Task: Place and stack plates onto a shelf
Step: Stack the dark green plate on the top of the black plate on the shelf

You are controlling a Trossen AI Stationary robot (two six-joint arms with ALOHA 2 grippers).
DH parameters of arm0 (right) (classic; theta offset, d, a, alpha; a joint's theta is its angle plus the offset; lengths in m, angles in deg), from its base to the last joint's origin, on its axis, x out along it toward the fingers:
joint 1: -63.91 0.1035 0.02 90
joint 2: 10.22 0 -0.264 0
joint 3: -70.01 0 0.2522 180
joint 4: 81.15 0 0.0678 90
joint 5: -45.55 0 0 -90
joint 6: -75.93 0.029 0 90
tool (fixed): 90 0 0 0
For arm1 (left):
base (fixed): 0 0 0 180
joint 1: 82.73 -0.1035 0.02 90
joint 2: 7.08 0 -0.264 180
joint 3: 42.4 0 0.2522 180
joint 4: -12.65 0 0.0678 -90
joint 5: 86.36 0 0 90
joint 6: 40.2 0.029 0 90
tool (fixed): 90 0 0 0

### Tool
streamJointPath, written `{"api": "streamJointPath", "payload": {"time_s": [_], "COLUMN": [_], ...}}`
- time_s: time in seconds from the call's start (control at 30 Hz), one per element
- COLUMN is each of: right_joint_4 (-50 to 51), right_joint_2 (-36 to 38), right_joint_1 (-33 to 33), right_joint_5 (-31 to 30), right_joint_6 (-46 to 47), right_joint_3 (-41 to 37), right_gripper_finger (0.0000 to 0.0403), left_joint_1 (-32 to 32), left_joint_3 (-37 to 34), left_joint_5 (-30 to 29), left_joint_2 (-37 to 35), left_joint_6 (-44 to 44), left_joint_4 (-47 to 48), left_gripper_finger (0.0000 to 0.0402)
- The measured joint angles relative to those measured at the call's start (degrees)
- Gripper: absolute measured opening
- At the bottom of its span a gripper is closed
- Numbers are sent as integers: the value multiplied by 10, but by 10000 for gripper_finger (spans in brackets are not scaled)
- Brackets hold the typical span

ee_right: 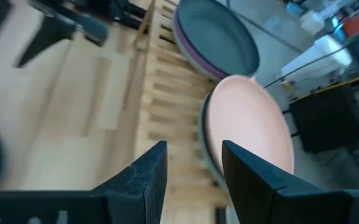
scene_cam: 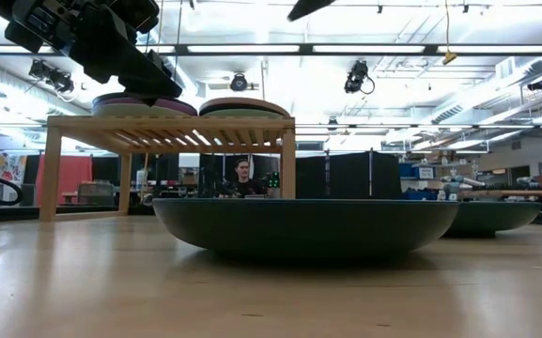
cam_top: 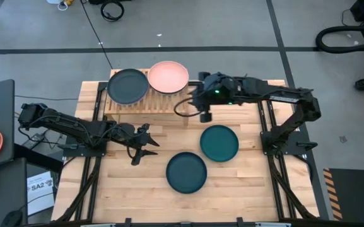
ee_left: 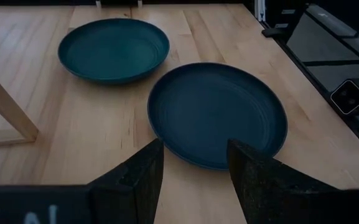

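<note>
The light-wood shelf stands at the table's far edge. On its slatted top a black plate lies on a purple one, and next to them a pink plate lies on a darker plate. A green-teal plate and a dark teal plate rest flat on the table. My left gripper is open, left of the dark teal plate. My right gripper is open by the shelf's right end, near the pink plate.
Bare tabletop lies near and to the left of the two loose plates. The shelf's leg stands close to my left gripper. Black frame rails run along both table sides. A person sits far behind the table.
</note>
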Motion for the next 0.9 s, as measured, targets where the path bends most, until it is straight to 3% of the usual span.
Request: {"api": "streamJointPath", "payload": {"time_s": [0.53,0.9], "right_joint_4": [252,239], "right_joint_2": [142,204], "right_joint_1": [47,57], "right_joint_5": [0,-11], "right_joint_6": [293,328], "right_joint_3": [0,-134], "right_gripper_finger": [158,158], "left_joint_1": [0,0], "left_joint_3": [0,0], "left_joint_5": [0,0], "left_joint_2": [0,0], "left_joint_6": [0,0], "left_joint_4": [0,-6], "left_gripper_finger": [183,183]}}
